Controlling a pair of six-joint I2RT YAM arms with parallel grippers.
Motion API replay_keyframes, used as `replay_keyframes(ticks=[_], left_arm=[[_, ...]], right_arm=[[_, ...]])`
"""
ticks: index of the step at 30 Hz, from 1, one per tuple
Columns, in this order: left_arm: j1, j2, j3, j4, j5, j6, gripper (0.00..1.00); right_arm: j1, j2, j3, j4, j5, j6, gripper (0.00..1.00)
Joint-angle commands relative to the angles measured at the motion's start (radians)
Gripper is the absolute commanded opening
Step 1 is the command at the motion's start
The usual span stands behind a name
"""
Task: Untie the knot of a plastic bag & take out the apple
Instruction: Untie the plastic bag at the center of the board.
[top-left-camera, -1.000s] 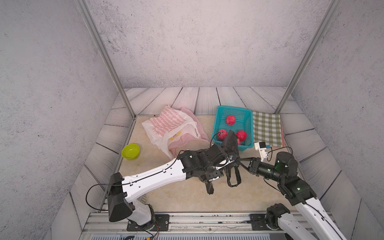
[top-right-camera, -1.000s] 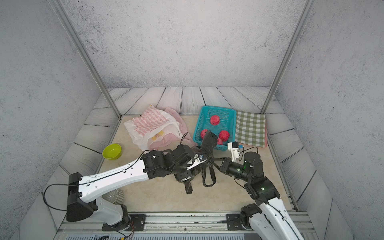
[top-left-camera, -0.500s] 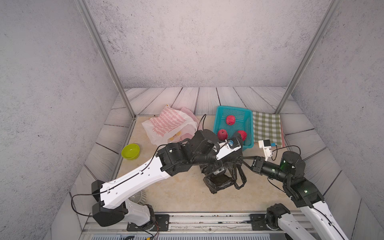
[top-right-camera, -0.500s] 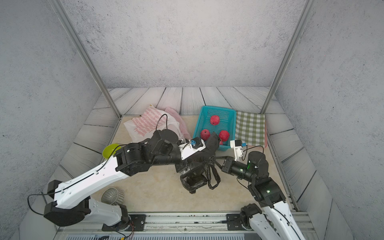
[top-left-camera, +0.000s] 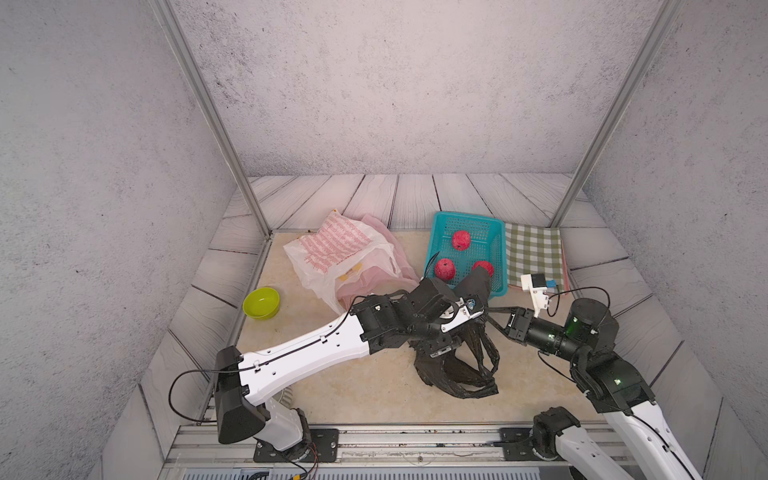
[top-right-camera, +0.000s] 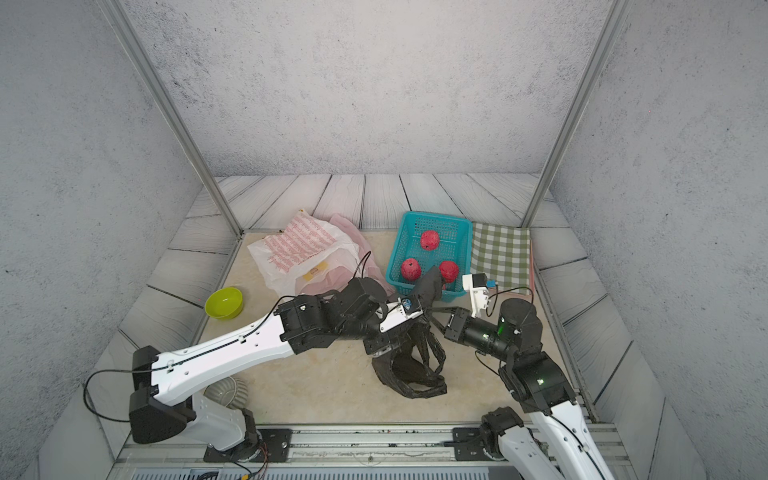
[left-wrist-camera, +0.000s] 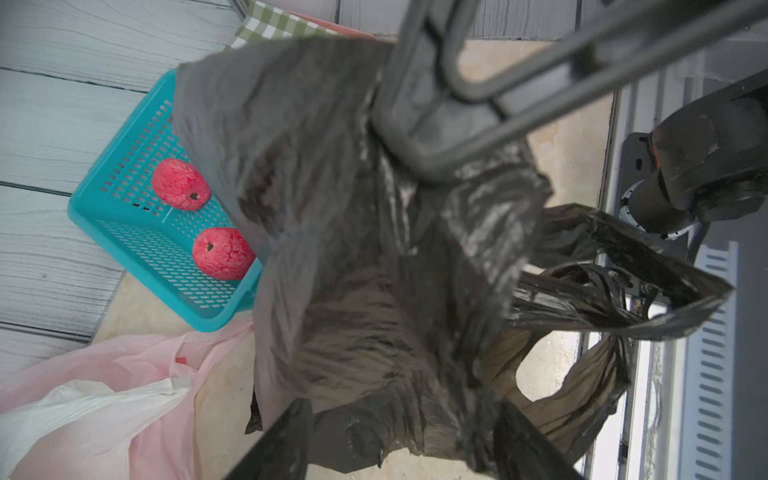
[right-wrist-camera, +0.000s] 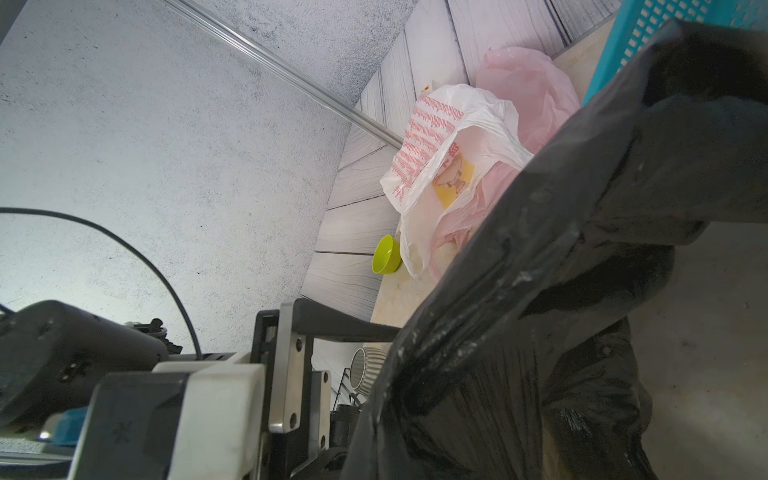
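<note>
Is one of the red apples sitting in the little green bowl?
No, in a top view the green bowl is empty, and the three red apples lie in the teal basket.

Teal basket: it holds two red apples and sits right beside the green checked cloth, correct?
Not two. Both top views show three red apples in the teal basket: one at the back and two at the front, one of those partly behind the black bag. The basket does sit right beside the green checked cloth.
</note>
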Motion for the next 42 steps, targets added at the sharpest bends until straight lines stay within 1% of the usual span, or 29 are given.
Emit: replay_keyframes(ticks=[1, 3, 4, 5, 8, 11, 14, 15, 18, 19, 22, 24, 27, 30, 33, 36, 38, 40, 42], left_arm=[[0.009, 0.028, -0.029, 0.053, -0.026, -0.026, 0.66], [0.015, 0.044, -0.022, 0.053, -0.015, -0.032, 0.36], [0.019, 0.05, -0.018, 0.053, -0.013, -0.034, 0.15], [0.025, 0.056, -0.012, 0.044, -0.008, -0.032, 0.0], [0.05, 0.055, -0.001, 0.01, -0.007, -0.027, 0.0], [0.095, 0.021, -0.004, -0.041, -0.045, -0.025, 0.0], [0.139, -0.024, 0.027, -0.137, -0.179, -0.028, 0.0], [0.151, -0.038, 0.052, -0.173, -0.239, -0.031, 0.0], [0.195, -0.046, 0.158, -0.267, -0.467, -0.057, 0.0], [0.22, -0.042, 0.202, -0.295, -0.508, -0.062, 0.0], [0.289, -0.035, 0.312, -0.323, -0.512, -0.049, 0.0], [0.312, -0.015, 0.4, -0.356, -0.51, -0.036, 0.0], [0.315, 0.026, 0.551, -0.423, -0.531, 0.003, 0.0], [0.314, 0.057, 0.669, -0.475, -0.549, 0.028, 0.0], [0.313, 0.082, 0.757, -0.533, -0.56, 0.044, 0.0], [0.304, 0.069, 0.748, -0.557, -0.526, 0.027, 0.0], [0.284, 0.043, 0.677, -0.561, -0.507, -0.004, 0.0], [0.248, -0.003, 0.541, -0.53, -0.483, -0.037, 0.0], [0.202, -0.069, 0.342, -0.447, -0.438, -0.088, 0.0]], right_arm=[[-0.004, -0.005, 0.017, 0.003, 0.011, -0.002, 0.0], [-0.003, 0.0, 0.022, 0.004, 0.01, -0.001, 0.0], [-0.002, 0.004, 0.024, 0.006, 0.008, -0.001, 0.0], [-0.005, 0.008, 0.026, 0.007, 0.008, -0.002, 0.0], [-0.002, 0.028, 0.032, 0.011, 0.009, -0.008, 0.0], [-0.004, 0.076, 0.028, 0.054, -0.004, 0.005, 0.0], [-0.003, 0.156, 0.018, 0.177, -0.048, 0.067, 0.0], [-0.002, 0.187, 0.021, 0.223, -0.065, 0.091, 0.0], [0.0, 0.296, 0.059, 0.331, -0.112, 0.148, 0.0], [0.003, 0.338, 0.08, 0.371, -0.129, 0.174, 0.0], [0.036, 0.451, 0.163, 0.444, -0.146, 0.221, 0.0], [0.075, 0.517, 0.236, 0.458, -0.148, 0.224, 0.0], [0.116, 0.599, 0.358, 0.473, -0.156, 0.233, 0.0], [0.125, 0.663, 0.462, 0.477, -0.176, 0.247, 0.0], [0.127, 0.701, 0.496, 0.514, -0.21, 0.289, 0.0], [0.126, 0.691, 0.447, 0.514, -0.222, 0.28, 0.0], [0.124, 0.654, 0.368, 0.459, -0.204, 0.218, 0.0], [0.117, 0.597, 0.265, 0.373, -0.161, 0.124, 0.0], [0.109, 0.519, 0.156, 0.252, -0.083, -0.006, 0.0]])
